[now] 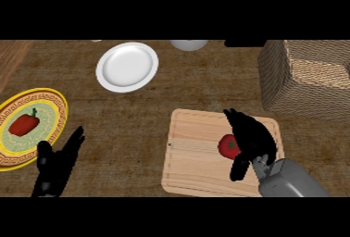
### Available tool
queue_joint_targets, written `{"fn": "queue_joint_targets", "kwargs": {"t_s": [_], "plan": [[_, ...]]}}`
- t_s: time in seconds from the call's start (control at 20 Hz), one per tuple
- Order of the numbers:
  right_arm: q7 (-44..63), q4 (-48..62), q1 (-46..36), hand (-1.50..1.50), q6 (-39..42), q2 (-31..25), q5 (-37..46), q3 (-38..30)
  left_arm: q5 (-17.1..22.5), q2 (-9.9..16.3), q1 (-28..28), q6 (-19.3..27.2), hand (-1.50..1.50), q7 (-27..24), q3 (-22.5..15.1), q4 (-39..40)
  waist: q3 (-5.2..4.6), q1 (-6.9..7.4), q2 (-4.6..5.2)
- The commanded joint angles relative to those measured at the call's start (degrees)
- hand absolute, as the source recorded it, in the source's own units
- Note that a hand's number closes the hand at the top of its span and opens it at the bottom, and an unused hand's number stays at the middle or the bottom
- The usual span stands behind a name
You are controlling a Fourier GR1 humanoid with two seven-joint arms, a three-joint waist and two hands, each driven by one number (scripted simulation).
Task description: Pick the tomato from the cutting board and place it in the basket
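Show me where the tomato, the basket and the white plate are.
tomato (pixel 228 146): head view, its visible red left side beside the right robot hand.
basket (pixel 287 83): head view, its woven front wall.
white plate (pixel 127 67): head view, its centre.

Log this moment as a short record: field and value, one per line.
tomato: on the cutting board, not yet lifted
right hand: over the board, fingers curled around the tomato
left hand: open, resting at the lower left
basket: upper right, beyond the board
yellow plate: left edge, holds a red pepper
white plate: top centre
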Motion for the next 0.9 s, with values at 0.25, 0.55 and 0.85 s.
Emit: {"fn": "queue_joint_targets", "kwargs": {"t_s": [0.25, 0.55, 0.85], "plan": [[-6.1, 7.5, 0.6, -1.5, -1.7, 3.9, 5.3, -2.3, 0.3, -0.9, 1.8, -1.6, 0.0, 2.9, 0.8, -0.4, -0.61, 0.23, 0.41], [-8.7, 9.3, 2.8, -1.5, -4.2, 6.3, 9.0, -2.4, 0.8, -0.4, 1.2, -3.9, 0.0, 1.1, 3.3, 3.7, -0.63, 0.03, 0.44], [-12.2, 6.3, 3.8, 1.5, -1.6, 3.0, 13.3, 0.1, -0.6, -1.0, 4.0, -3.7, 0.0, 1.8, 2.2, 0.3, -0.62, 0.07, 0.33]]}}
